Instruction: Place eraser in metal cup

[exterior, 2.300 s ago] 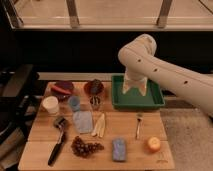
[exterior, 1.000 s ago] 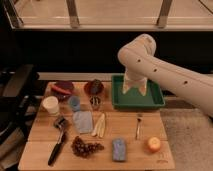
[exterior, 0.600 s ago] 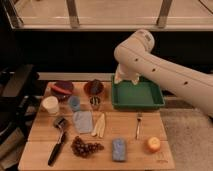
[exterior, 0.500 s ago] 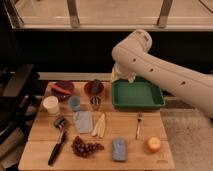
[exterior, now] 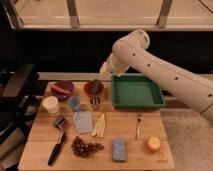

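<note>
Dim room, wooden table. Holds jaws wide and empty above the far edge, beside the green tray. Finds metal cup close below; eraser well apart, nearer the front, between the grapes and the orange fruit. Should drop squarely over the eraser, straddle its narrow sides, avoid the grapes.

Robot test lab staged as a kitchen: light wooden tabletop laid with purple grapes, cups, silver fork, green plastic tray; white robot arm reached over, gripper above the table's back edge.
</note>
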You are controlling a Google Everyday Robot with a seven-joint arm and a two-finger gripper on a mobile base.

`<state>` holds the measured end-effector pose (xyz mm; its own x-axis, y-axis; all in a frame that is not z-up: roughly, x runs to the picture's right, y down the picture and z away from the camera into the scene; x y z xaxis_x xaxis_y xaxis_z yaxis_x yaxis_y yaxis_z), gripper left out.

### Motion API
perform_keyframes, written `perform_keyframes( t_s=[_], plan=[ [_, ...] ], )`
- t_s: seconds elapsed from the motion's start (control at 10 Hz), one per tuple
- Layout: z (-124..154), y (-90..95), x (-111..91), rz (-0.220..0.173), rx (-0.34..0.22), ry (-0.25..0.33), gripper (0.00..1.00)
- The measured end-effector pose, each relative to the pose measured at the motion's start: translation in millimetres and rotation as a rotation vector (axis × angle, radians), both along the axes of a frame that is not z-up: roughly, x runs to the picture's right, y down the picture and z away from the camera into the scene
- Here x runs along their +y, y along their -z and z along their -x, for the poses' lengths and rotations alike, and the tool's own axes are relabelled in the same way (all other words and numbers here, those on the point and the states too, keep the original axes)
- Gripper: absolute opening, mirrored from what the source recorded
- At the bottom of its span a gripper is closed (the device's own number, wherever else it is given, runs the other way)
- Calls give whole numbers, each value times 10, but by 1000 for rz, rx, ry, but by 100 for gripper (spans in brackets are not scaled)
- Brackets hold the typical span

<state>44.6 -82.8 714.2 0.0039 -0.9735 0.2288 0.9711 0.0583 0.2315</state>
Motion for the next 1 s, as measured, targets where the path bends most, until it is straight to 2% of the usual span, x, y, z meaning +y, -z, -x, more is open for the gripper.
perform_keyframes(
  t_s=[0.2, 0.4, 0.8, 1.0],
  plan=[
    [-10, -41, 17, 4, 8, -16, 62],
    [-48, -250, 67, 9, 1, -75, 62],
    [43, -1008, 277, 29, -26, -115, 62],
    [141, -1242, 254, 36, -37, -102, 62]
  ],
)
